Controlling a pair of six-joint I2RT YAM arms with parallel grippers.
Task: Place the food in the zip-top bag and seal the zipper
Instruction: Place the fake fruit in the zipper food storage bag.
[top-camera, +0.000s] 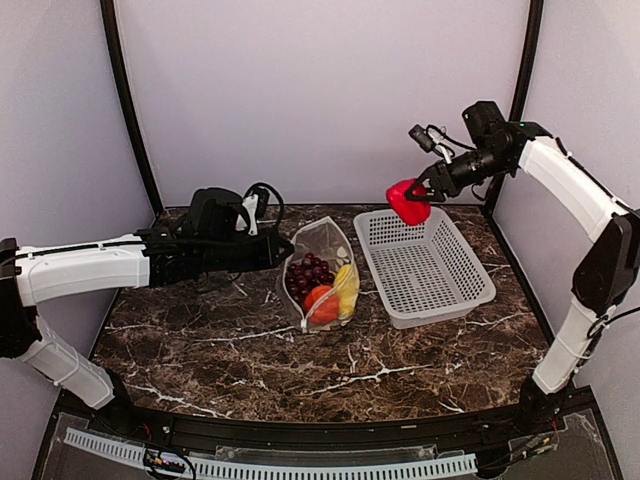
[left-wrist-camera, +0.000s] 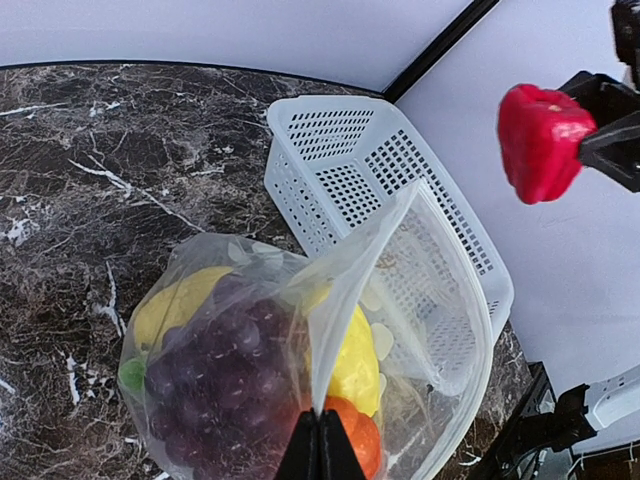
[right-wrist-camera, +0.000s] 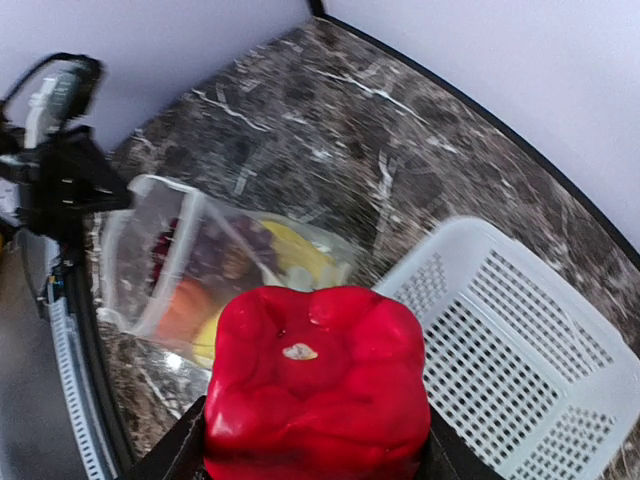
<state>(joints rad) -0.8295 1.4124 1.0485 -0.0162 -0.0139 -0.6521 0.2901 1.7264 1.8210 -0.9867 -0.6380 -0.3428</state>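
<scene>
The clear zip-top bag (top-camera: 322, 268) lies mid-table with its mouth held up and open. Inside it I see dark purple grapes (top-camera: 310, 272), an orange-red round food (top-camera: 321, 303) and a yellow oblong (top-camera: 346, 287). My left gripper (top-camera: 277, 250) is shut on the bag's rim; in the left wrist view (left-wrist-camera: 320, 445) its jaws pinch the plastic edge over the grapes (left-wrist-camera: 215, 365). My right gripper (top-camera: 414, 198) is shut on the red pepper (top-camera: 407, 201) and holds it in the air above the basket's far left corner. The pepper fills the lower middle of the right wrist view (right-wrist-camera: 315, 385). The zipper strip is not clearly visible.
The white mesh basket (top-camera: 455, 290) stands right of the bag and holds nothing I can see. It also shows in the left wrist view (left-wrist-camera: 345, 160) and the right wrist view (right-wrist-camera: 530, 370). Dark marble tabletop (top-camera: 250, 350) surrounds both.
</scene>
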